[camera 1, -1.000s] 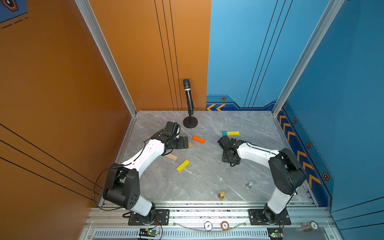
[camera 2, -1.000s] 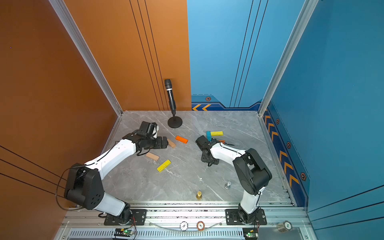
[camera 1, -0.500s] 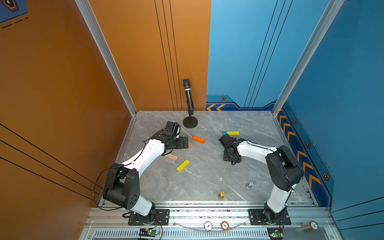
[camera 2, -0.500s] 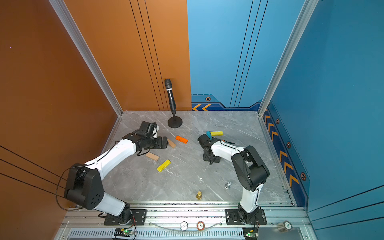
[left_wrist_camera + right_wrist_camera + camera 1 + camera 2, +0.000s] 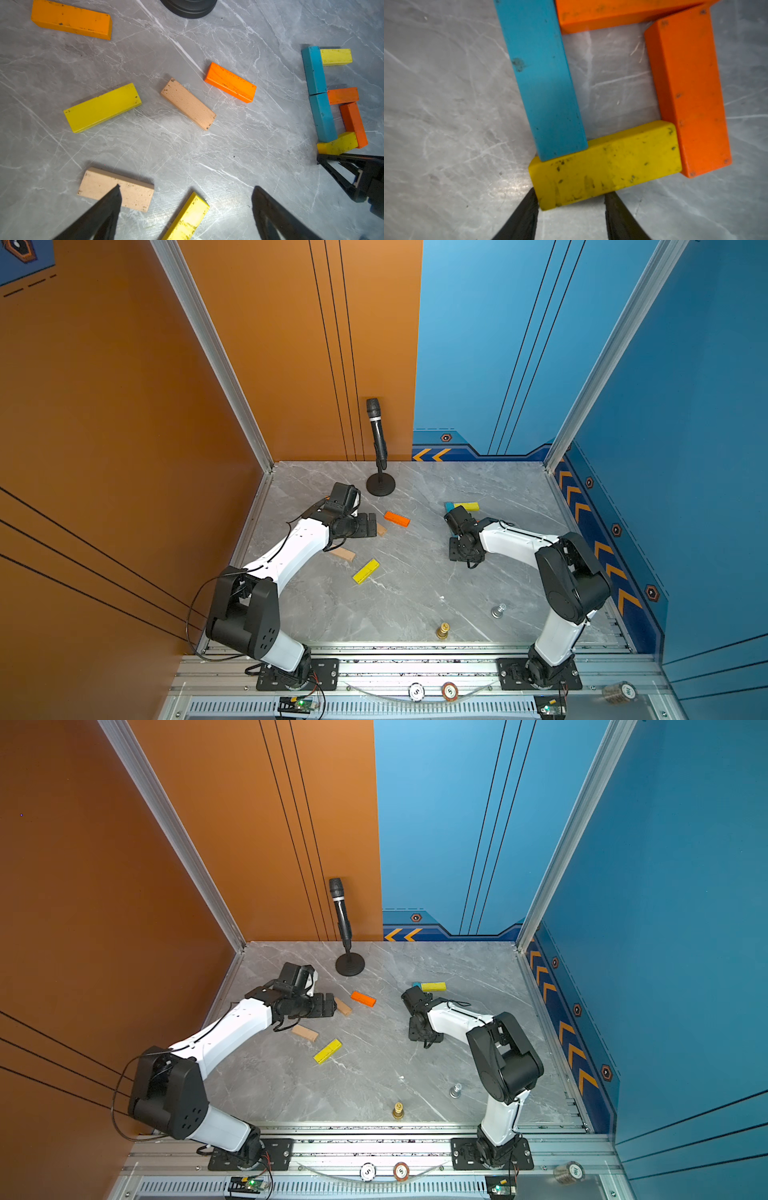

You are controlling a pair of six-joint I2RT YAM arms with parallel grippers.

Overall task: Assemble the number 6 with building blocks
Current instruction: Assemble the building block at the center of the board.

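Skewed yellow bar (image 5: 604, 166) closing the 6 (image 5: 324, 116) is seen lower-centre in right wrist view, long axis crosswise at the tips of the part-open, empty right claw (image 5: 572, 199); left claw (image 5: 187, 187) is wide open, well apart.

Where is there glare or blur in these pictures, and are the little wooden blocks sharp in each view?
Left wrist view: wooden blocks crisp, glare on the grey marble tabletop beside a yellow block. Right wrist view: softer close-up, glare beside the scuffed yellow wooden block. Both top views: evenly lit, walls splayed by the wide lens, blocks tiny.
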